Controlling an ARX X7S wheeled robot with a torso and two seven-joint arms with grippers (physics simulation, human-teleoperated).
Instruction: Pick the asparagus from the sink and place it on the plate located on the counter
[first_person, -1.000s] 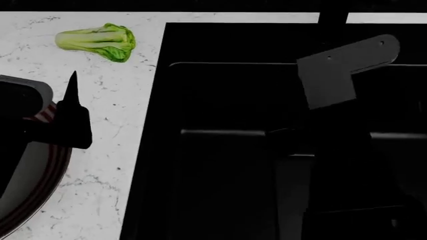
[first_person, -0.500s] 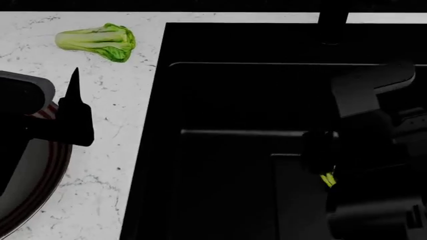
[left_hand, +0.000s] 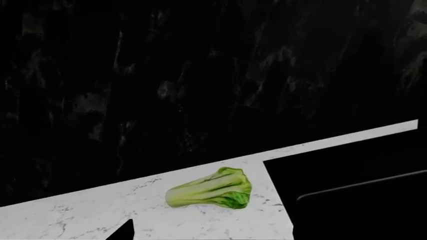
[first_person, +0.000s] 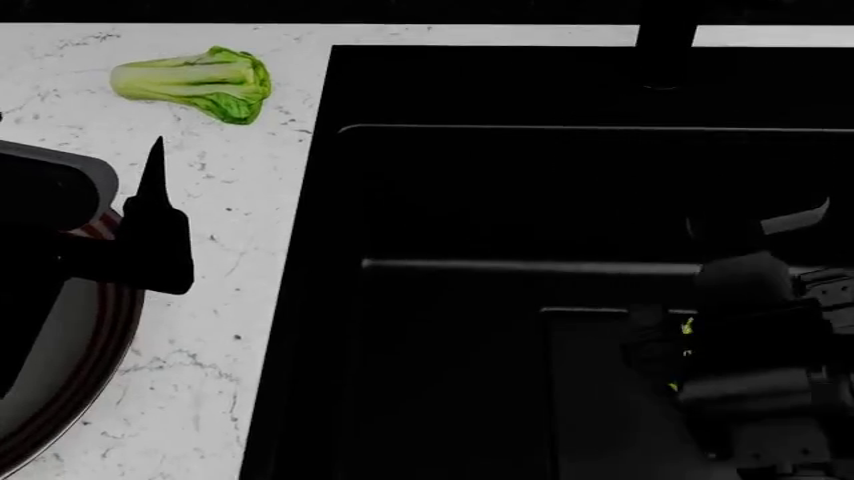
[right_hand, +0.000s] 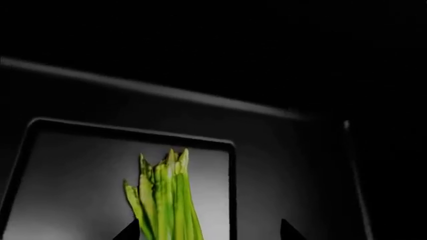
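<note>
The asparagus, a bundle of yellow-green spears, lies on the pale floor of the black sink. My right gripper is open just over it, with the spears between the two fingertips and close to one of them. In the head view my right arm covers the bundle except for slivers of asparagus. The plate, with its dark red rim, sits at the left on the counter, partly hidden under my left arm. My left gripper hovers open above the plate's far edge, holding nothing.
A green bok choy lies on the counter behind the plate, left of the sink's back corner; the bok choy also shows in the left wrist view. The faucet base stands behind the sink. Stepped ledges ring the basin.
My right arm has swung right and down into the sink, ending over the asparagus. The left gripper has barely shifted.
</note>
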